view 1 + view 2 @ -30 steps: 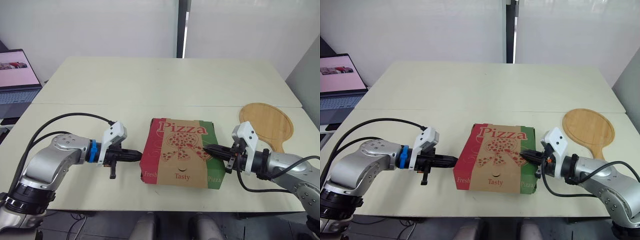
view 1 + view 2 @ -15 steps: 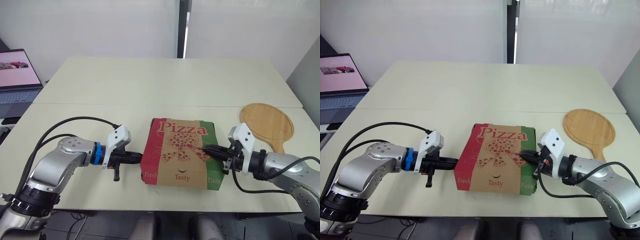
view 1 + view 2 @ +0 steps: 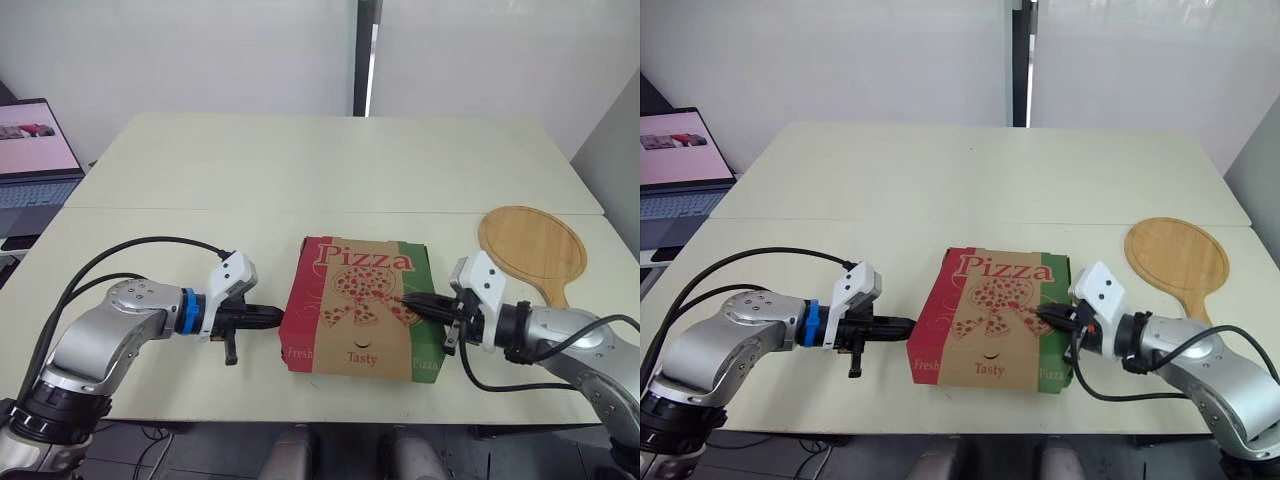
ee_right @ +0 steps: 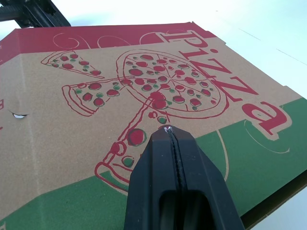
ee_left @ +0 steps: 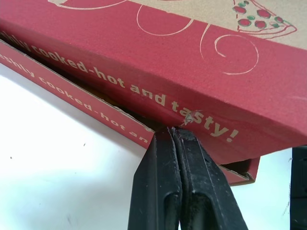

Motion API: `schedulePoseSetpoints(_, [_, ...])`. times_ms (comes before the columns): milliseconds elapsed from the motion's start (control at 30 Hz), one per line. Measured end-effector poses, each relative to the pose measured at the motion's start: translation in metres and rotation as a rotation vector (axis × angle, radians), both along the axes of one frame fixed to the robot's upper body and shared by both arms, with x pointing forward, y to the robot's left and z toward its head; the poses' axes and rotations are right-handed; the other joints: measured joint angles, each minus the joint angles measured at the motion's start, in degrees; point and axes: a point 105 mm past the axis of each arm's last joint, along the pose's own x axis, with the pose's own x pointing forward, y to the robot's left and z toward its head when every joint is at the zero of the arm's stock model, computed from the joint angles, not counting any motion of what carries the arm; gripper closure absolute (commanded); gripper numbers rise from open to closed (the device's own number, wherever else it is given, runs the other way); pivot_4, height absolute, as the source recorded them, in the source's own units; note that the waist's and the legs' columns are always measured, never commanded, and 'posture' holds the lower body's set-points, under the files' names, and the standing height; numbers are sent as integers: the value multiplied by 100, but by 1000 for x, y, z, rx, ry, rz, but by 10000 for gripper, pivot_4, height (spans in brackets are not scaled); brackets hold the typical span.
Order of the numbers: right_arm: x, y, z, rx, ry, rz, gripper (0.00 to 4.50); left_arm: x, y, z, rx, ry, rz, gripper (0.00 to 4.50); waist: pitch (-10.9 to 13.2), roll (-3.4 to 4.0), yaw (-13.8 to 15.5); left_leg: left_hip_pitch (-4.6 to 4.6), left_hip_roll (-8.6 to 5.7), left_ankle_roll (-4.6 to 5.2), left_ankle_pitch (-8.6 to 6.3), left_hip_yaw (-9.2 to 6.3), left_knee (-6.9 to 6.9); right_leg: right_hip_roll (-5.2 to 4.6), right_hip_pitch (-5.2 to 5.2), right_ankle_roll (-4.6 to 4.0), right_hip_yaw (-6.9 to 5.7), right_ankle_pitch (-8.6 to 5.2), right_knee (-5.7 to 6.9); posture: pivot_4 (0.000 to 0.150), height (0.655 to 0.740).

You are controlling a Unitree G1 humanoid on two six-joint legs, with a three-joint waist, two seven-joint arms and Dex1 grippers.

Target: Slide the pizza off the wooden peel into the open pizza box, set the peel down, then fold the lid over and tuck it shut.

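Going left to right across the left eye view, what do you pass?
laptop → left gripper → pizza box → wooden peel

The pizza box (image 3: 362, 310) is of thin cardboard, matt and partly brown. Its red and green printed parts look flat, without gloss, and a cut edge on the red side (image 5: 144, 125) is rough and fibrous. The peel (image 3: 532, 245) is of pale wood, smooth, with a fine grain and a soft sheen. The table (image 3: 330, 170) has a smooth, matt top. The left gripper (image 3: 278, 317) and the right gripper (image 3: 403, 299) have fingers (image 5: 160, 191) of a dull black material, plastic or rubber, I cannot tell which. The white housing (image 3: 236, 271) on the left wrist looks like smooth plastic.
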Motion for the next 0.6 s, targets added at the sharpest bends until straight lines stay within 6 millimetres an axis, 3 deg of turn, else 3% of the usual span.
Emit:
schedulePoseSetpoints(400, [0,0,-1,-10,-15,4,45000,-2,-8,-3,-18,5,1,44651,-1,-1,1,1,0,0,0,0,0,0,2,0,0,0,0,1500,7281])
schedulePoseSetpoints(600, [-1,0,-2,-9,-14,6,45000,-3,12,1,13,12,48,44651,-1,-1,0,2,0,0,0,0,-1,0,1,0,0,0,0,1500,7281])
